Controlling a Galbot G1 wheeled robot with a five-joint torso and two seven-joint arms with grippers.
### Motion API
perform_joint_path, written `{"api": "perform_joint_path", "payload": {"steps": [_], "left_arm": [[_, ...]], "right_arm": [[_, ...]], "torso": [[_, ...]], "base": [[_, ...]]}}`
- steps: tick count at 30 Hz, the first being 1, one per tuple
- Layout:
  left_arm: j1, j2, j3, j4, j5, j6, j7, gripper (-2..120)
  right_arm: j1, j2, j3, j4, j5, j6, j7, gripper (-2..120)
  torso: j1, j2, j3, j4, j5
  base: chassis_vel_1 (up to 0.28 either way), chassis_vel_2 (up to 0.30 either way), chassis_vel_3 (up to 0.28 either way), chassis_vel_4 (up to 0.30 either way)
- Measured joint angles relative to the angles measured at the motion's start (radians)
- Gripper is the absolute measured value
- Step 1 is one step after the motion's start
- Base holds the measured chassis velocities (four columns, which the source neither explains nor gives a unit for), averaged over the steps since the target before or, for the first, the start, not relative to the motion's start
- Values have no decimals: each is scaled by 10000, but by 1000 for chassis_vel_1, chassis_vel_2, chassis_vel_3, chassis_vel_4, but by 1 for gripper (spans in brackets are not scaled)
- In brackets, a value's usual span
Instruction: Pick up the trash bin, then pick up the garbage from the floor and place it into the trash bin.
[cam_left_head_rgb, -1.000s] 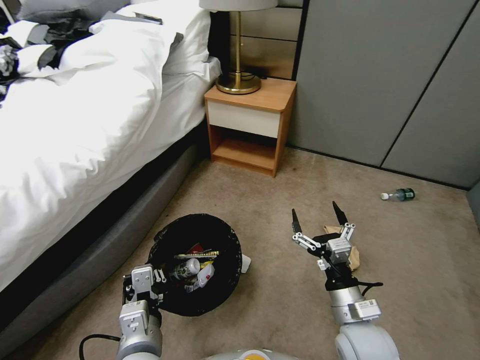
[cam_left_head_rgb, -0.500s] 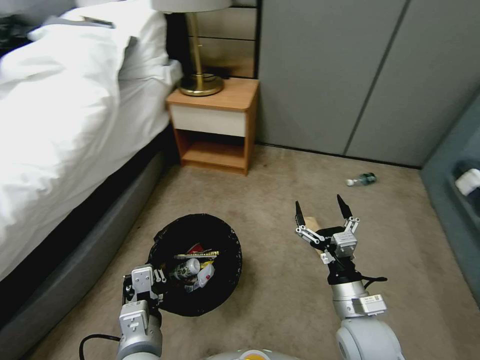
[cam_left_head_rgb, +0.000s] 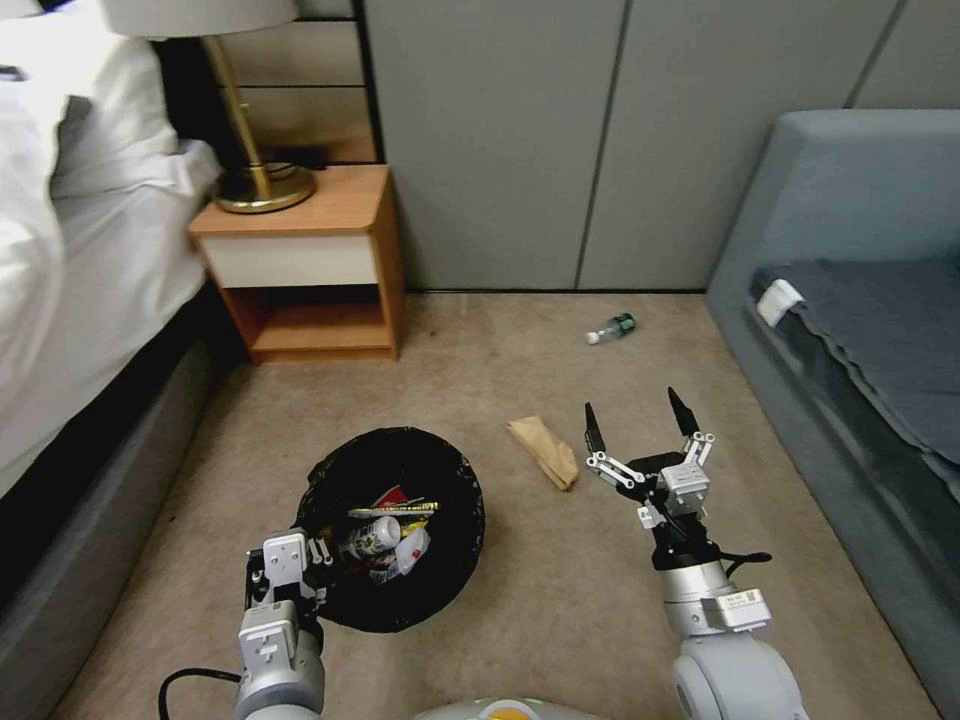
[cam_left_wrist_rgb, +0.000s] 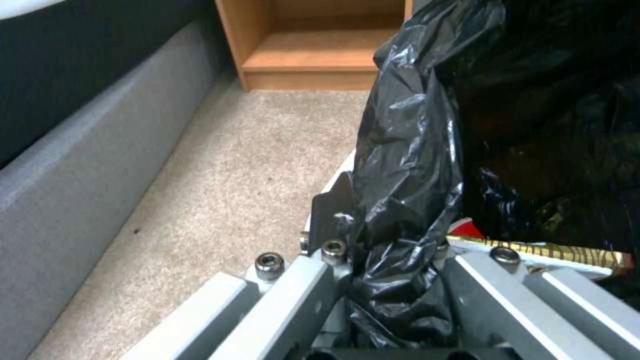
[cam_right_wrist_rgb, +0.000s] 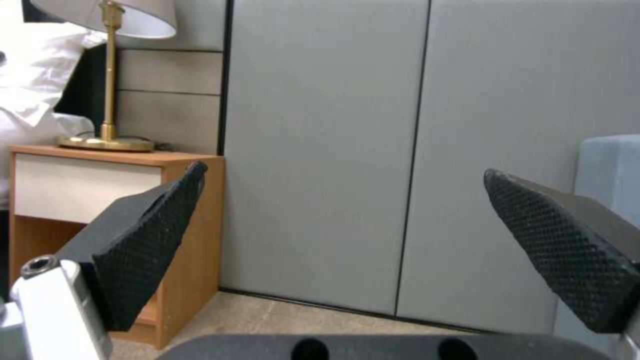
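The trash bin (cam_left_head_rgb: 345, 480), lined with a black bag, sits low on the left of the head view with several pieces of garbage (cam_left_head_rgb: 385, 535) inside. My left gripper (cam_left_head_rgb: 312, 560) is shut on its near rim; the left wrist view shows the bag (cam_left_wrist_rgb: 407, 165) pinched by the gripper (cam_left_wrist_rgb: 393, 265). A crumpled brown paper bag (cam_left_head_rgb: 543, 452) lies on the carpet just left of my right gripper (cam_left_head_rgb: 637, 420), which hangs open and empty above the floor. Its black fingertips (cam_right_wrist_rgb: 147, 245) stand wide apart. A small plastic bottle (cam_left_head_rgb: 610, 328) lies near the wall.
A wooden nightstand (cam_left_head_rgb: 310, 270) with a brass lamp (cam_left_head_rgb: 250, 185) stands at the back left beside the bed (cam_left_head_rgb: 70, 290). A grey sofa (cam_left_head_rgb: 850, 330) lines the right side. Grey wall panels (cam_left_head_rgb: 560, 140) close the back. Carpet lies between the arms.
The camera has swung to the right: bed and nightstand slid left and the sofa came into view. The brown bag now shows left of the right gripper. Both grippers keep their states.
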Motion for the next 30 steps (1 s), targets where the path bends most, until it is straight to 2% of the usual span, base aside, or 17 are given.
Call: {"api": "perform_joint_path", "payload": {"steps": [22,30], "left_arm": [[2,0,-1,0,0,0,-3,1],[1,0,-1,0,0,0,-3,1]], "right_arm": [[-84,-6,-22,-1,21,68,-327,100],[-81,-43,-34,-1,35,98,-339,100]], "torso": [[0,0,-1,-2,0],[-1,0,-1,-3,-1]], "base": [[0,0,0,0],[-127,119,120,-118]]}}
